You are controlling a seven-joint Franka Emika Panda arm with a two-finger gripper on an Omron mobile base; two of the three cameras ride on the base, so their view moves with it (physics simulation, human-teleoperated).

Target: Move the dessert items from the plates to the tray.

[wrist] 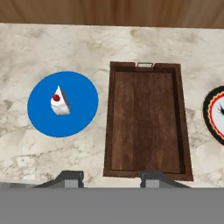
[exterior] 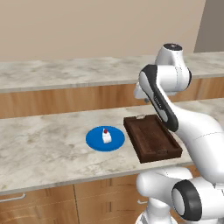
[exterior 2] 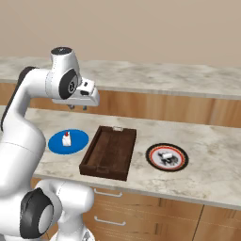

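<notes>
So here's my setup: a long marble worktop (exterior: 43, 144) with everything laid out in a row. Biggest thing on it is the dark wooden tray (wrist: 148, 120), sitting between the two plates, nothing in it yet. On one side, just beside it, is the blue plate (wrist: 41, 116); on the other side is the white plate with the red and dark rim (exterior 2: 166, 156), a bit apart from the tray.

My claw (exterior 2: 78, 107) hangs high above the worktop, over the gap between blue plate and tray, jaws partly apart and holding nothing.

The cake piece (wrist: 60, 103) with the red top sits upright near the middle of the blue plate. The pale lump (exterior 2: 165, 157) is on the ringed plate, too small to make out much.

My guess is both are super light and soft, so easy to squash or tip. I'd pinch the cake low on its white sides, gently, not on the red top.
</notes>
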